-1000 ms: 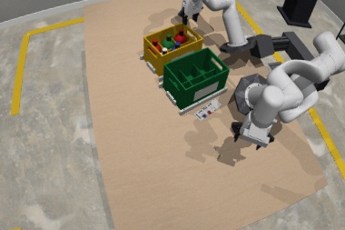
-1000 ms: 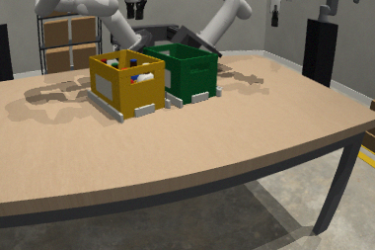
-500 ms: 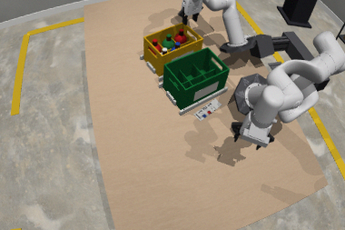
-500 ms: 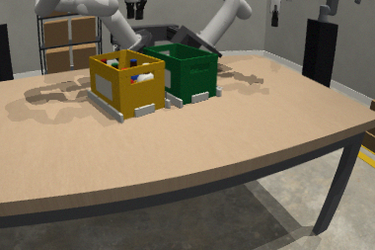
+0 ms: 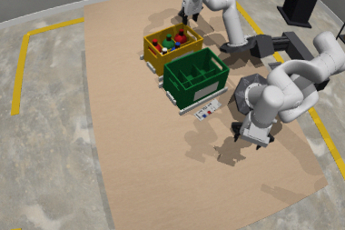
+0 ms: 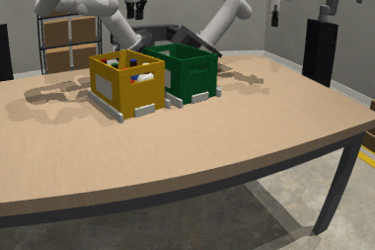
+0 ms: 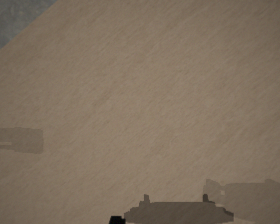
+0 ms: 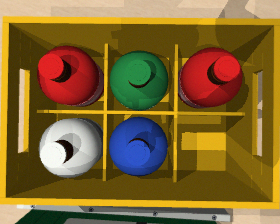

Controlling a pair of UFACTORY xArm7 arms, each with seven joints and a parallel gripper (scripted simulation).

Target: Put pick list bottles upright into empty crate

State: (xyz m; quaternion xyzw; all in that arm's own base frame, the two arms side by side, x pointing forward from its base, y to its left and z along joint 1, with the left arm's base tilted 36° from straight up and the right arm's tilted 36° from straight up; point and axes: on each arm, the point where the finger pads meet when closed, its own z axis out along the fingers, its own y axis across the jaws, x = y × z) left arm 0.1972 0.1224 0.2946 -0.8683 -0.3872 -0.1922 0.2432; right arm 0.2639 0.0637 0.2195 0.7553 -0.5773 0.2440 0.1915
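Note:
The yellow crate (image 5: 152, 59) (image 6: 143, 100) (image 8: 141, 202) holds upright bottles: two red (image 8: 71, 85) (image 8: 206, 87), one green (image 8: 136, 92), one white (image 8: 83, 145) and one blue (image 8: 136, 127). Its lower right compartment in the right wrist view is empty. The green crate (image 5: 173, 85) (image 6: 197, 80) stands beside it; no bottle shows inside. The pick list (image 5: 208, 110) lies by the green crate, with blue and red marks; its numbers are too small to read. My right gripper (image 5: 191, 20) (image 6: 134, 18) is open, empty, high above the yellow crate. My left gripper (image 5: 248, 144) is open and empty, above the table away from the crates.
Light grey rails (image 5: 204, 102) (image 6: 145, 111) stand on the table along the bases of both crates. The crates are close together. The left arm's base and a dark mount stand at the table edge past the pick list. The left wrist view shows only table, shadows, a fingertip and a corner of grey floor.

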